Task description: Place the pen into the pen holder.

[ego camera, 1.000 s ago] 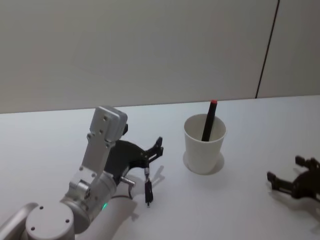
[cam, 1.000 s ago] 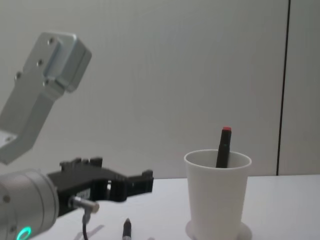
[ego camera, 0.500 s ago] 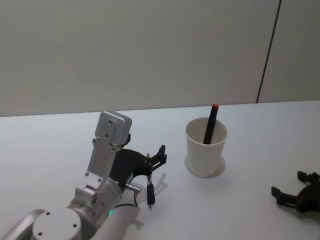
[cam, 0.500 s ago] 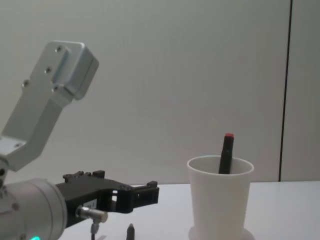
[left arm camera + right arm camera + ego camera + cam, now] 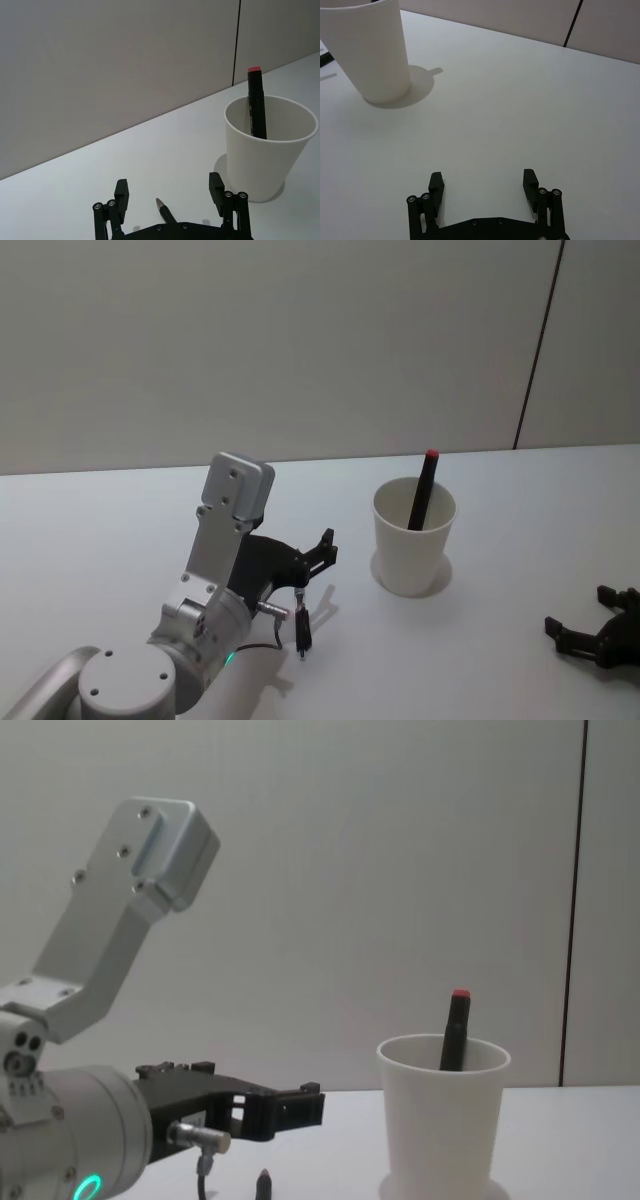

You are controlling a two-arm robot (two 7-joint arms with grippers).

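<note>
The left hand (image 5: 313,562) has moved very little over the last second. It hangs low over the table (image 5: 120,530) with its fingers (image 5: 216,184) spread wide, and its wrist has shifted only slightly toward the cup (image 5: 413,540). The black pen (image 5: 301,628) lies flat on the table where it was. In the left wrist view its tip (image 5: 165,212) shows in the gap between the two fingers, and neither finger touches it. Nothing is gripped yet, so the pick-up appears not to have begun. The hand looks lined up and probably needs to drop and close next.

The cup stands upright to the right of the left hand, a little apart from it. A red-capped pen (image 5: 422,490) leans inside the cup as before.

The right hand (image 5: 592,637) has lowered a little and is open near the table's right side, well away from the cup.
</note>
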